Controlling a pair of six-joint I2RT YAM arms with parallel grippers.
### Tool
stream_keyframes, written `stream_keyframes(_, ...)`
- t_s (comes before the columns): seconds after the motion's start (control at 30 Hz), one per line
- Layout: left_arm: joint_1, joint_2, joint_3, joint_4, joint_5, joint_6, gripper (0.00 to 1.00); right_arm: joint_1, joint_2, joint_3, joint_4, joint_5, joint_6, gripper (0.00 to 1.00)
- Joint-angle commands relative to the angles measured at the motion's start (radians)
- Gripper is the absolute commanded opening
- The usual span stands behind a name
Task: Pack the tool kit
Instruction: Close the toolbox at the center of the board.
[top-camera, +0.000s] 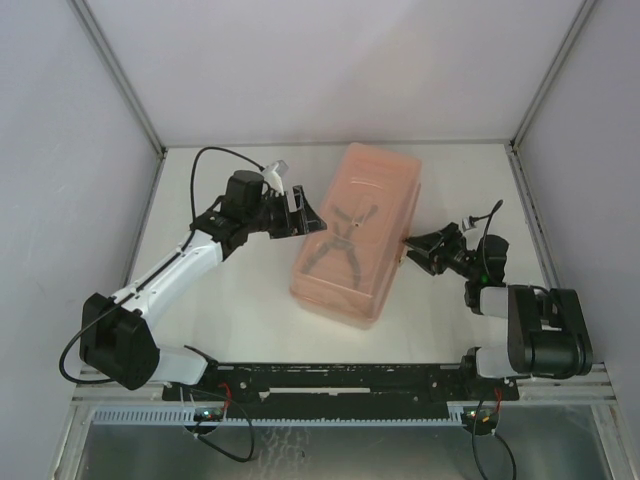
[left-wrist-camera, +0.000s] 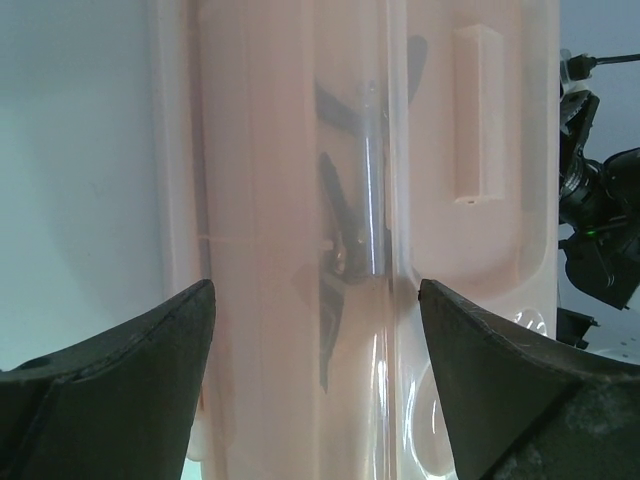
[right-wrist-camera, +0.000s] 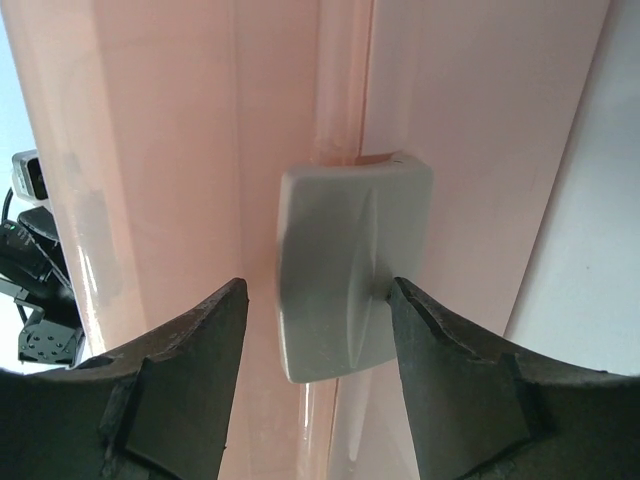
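toolbox: translucent salmon-pink
latch: pale grey
pliers: dark through the lid
table: white
walls: pale grey

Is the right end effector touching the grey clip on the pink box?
Cannot tell. Right wrist view: one finger overlaps the edge of the grey clip, depth unclear.

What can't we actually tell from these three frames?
Contents: the top and left wrist views show only dark smeared shapes through the translucent toolbox lid, so which tools are inside is unclear.
Grey latch: the right wrist view is too close to show whether it is snapped shut. The right claw flanks it.
Left claw: contact with the toolbox is unclear. In the top view the tips show at the toolbox's edge.
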Motion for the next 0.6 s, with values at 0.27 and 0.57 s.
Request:
stream_keyframes(0.27,-0.004,-0.015,-0.012,0.009,-0.031,-0.029,0.86,0.041,0.175,0.058,0.374,-0.067,0.134,0.58)
stream_keyframes(0.57,-0.005,-0.015,-0.010,0.005,-0.029,-0.028,0.84,0.057,0.264,0.088,0.420,-0.067,0.144,0.58)
